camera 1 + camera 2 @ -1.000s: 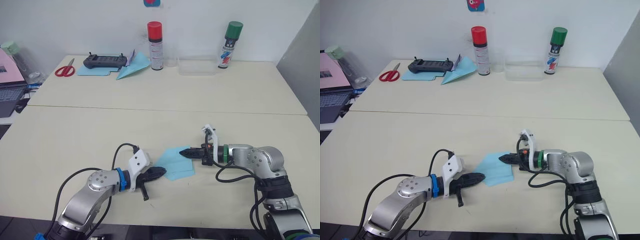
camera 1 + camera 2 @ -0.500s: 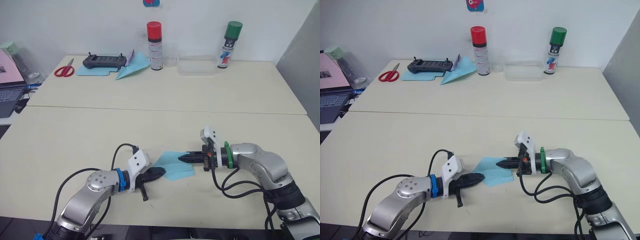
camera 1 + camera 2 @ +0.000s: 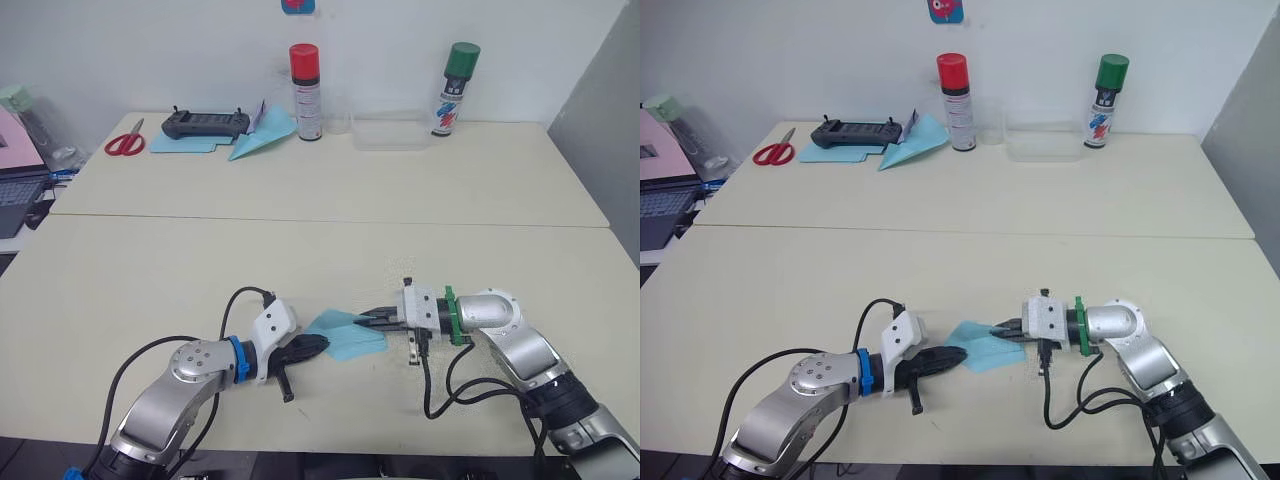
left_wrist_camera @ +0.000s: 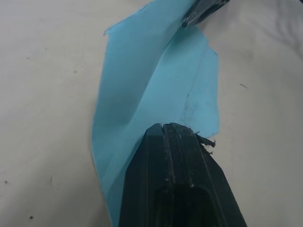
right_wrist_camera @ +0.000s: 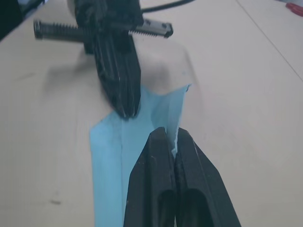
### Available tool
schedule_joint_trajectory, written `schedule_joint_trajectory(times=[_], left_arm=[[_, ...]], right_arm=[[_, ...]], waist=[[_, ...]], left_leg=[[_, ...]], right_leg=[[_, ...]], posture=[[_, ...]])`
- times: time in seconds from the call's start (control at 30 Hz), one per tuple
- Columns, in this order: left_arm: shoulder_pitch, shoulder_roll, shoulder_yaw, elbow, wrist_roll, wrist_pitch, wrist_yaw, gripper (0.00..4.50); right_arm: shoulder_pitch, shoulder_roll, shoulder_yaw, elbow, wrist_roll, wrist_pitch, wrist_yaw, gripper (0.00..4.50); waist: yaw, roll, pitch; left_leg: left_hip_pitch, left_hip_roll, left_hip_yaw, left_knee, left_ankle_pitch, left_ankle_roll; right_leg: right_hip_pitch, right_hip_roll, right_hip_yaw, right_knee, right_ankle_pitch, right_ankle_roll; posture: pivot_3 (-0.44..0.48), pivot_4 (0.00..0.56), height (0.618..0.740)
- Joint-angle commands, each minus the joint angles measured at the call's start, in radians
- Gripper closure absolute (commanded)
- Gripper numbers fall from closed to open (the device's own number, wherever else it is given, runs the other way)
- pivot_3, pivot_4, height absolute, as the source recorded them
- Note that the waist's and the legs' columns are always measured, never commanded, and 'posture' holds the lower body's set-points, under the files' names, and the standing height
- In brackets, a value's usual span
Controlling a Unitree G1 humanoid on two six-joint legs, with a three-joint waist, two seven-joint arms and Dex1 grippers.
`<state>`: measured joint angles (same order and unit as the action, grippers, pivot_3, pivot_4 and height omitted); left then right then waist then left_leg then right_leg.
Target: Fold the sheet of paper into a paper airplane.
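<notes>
The sheet of paper [image 3: 347,337] is light blue and creased, lying on the near table between my two grippers. Its left corner lies under my left gripper [image 3: 320,346], which is shut and rests flat on top of the paper [image 4: 142,80]. My right gripper [image 3: 366,316] is shut on the paper's upper right edge, and that flap stands raised off the table. In the right wrist view the paper's edge [image 5: 176,111] rises between the right fingertips [image 5: 161,142], with the left gripper [image 5: 124,106] just beyond.
Along the far table stand a red-capped spray can [image 3: 305,78], a green-capped can [image 3: 458,75] and a clear box [image 3: 390,131]. At the far left are a black controller [image 3: 205,123], scissors [image 3: 124,141] and a blue paper dart [image 3: 262,135].
My right gripper has turned at the wrist, moved toward me and pulled the paper's right edge up and inward, so the sheet looks narrower. The left gripper has stayed on its corner.
</notes>
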<state>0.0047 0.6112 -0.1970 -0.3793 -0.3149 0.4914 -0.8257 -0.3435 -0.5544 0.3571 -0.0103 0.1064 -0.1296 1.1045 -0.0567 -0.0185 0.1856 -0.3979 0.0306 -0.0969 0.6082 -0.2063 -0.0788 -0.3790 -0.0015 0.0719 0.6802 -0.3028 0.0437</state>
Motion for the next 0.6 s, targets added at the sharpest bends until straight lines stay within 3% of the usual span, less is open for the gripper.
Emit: schedule_joint_trajectory(times=[0.03, 0.2, 0.37, 0.6], left_arm=[[-0.010, 0.031, 0.019, 0.025, -0.003, 0.033, -0.014, 4.50], [-0.071, 0.079, 0.033, 0.054, -0.016, 0.027, -0.075, 4.50], [-0.051, 0.114, 0.007, 0.014, -0.035, 0.037, -0.135, 4.50], [-0.071, 0.083, -0.026, 0.048, 0.020, 0.022, -0.099, 4.50]], right_arm=[[-0.003, 0.004, -0.003, -0.005, 0.001, 0.001, 0.006, 4.48], [0.019, -0.005, -0.021, -0.084, 0.047, 0.134, 0.009, 4.48], [0.032, -0.025, -0.019, -0.167, 0.062, 0.231, 0.017, 4.48], [0.047, -0.053, 0.020, -0.124, -0.056, -0.038, 0.021, 4.48]], waist=[[0.000, 0.000, 0.000], [0.000, 0.000, 0.000], [0.000, 0.000, 0.000], [0.006, 0.000, 0.000]], left_leg=[[0.000, 0.000, 0.000, 0.000, 0.000, 0.000], [0.000, 0.000, -0.001, 0.000, 0.000, 0.000], [-0.001, 0.000, -0.001, 0.000, 0.000, 0.000], [-0.001, 0.000, -0.001, 0.000, 0.000, 0.000]], right_leg=[[0.000, 0.000, 0.000, 0.000, 0.000, 0.000], [0.000, 0.000, 0.000, 0.001, 0.000, 0.000], [0.000, 0.000, 0.000, 0.000, 0.000, 0.000], [0.000, 0.000, 0.000, 0.000, 0.000, 0.000]], posture=[[0.000, 0.150, 0.740], [0.000, 0.150, 0.740], [0.000, 0.150, 0.740], [0.000, 0.150, 0.740]])
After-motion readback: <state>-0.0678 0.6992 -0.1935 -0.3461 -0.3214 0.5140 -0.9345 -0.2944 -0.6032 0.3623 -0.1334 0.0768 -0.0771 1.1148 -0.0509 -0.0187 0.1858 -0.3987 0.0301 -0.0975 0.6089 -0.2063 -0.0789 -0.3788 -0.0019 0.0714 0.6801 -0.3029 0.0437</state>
